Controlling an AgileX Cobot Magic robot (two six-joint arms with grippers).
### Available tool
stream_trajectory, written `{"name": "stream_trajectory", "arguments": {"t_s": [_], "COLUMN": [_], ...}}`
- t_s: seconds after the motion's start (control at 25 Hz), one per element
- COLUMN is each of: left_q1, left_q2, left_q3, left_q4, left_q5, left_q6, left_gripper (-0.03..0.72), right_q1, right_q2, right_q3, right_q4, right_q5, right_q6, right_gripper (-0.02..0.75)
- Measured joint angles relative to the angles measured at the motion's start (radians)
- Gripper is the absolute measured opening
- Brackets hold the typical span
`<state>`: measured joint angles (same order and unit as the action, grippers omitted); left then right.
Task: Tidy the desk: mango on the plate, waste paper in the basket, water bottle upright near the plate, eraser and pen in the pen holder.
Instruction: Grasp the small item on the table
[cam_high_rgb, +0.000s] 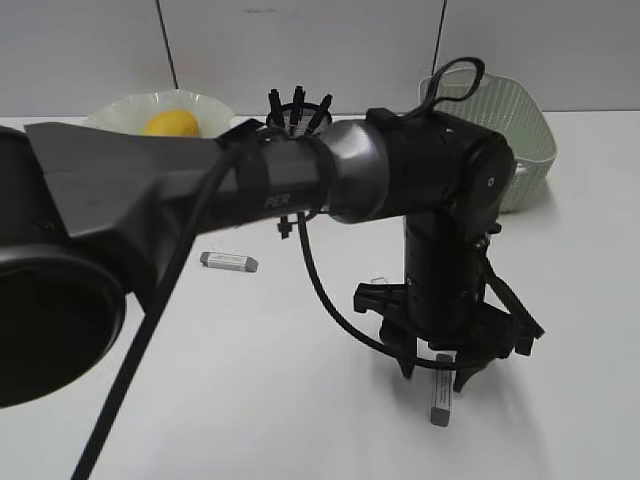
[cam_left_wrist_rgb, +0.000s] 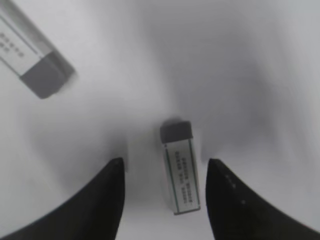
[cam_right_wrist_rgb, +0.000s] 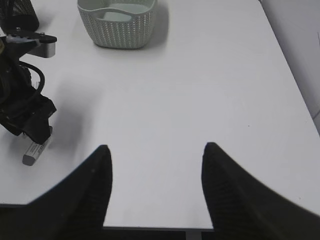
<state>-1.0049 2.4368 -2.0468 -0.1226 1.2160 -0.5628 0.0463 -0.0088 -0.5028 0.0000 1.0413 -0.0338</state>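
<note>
Grey-tipped, the eraser (cam_left_wrist_rgb: 180, 167) lies flat on the desk (cam_left_wrist_rgb: 250, 75) between the left arm's open jaws, nearer one fingertip (cam_left_wrist_rgb: 227, 195) than the other, so closing off-centre could, I reckon, skid it aside; the right jaws hang wide, empty.

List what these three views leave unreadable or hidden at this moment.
- Water bottle, waste paper: in no view.
- Pen holder: exterior view, lower part behind the left arm; contents too small to name.
- Plate: front hidden by that arm; mango partly visible.
- Eraser print: left wrist view, blurred.
- Second eraser: cut off by the frame edge.
- Basket: right wrist view, top cropped.
</note>
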Motion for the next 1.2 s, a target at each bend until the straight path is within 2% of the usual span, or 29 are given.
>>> {"name": "stream_trajectory", "arguments": {"t_s": [0.12,0.44,0.8,1.2], "left_q1": [-0.007,-0.018,-0.018,-0.018], "left_q2": [0.019,0.036,0.040,0.035], "left_q3": [-0.001,-0.008,-0.009,-0.009], "left_q4": [0.003,0.004,0.028,0.025], "left_q5": [0.000,0.003,0.014,0.021], "left_q6": [-0.001,-0.002,0.027,0.110], "left_gripper": [0.383,0.360,0.160,0.155], "right_q1": [0.000,0.000,0.000,0.000], "right_q2": [0.000,0.000,0.000,0.000], "right_q3": [0.000,0.000,0.000,0.000], "right_q4": [0.000,0.000,0.000,0.000], "right_q5": [-0.001,-0.001,-0.001,-0.001], "right_q6": [0.000,0.000,0.000,0.000], "right_gripper": [0.457,0.457,0.455,0.441]}}
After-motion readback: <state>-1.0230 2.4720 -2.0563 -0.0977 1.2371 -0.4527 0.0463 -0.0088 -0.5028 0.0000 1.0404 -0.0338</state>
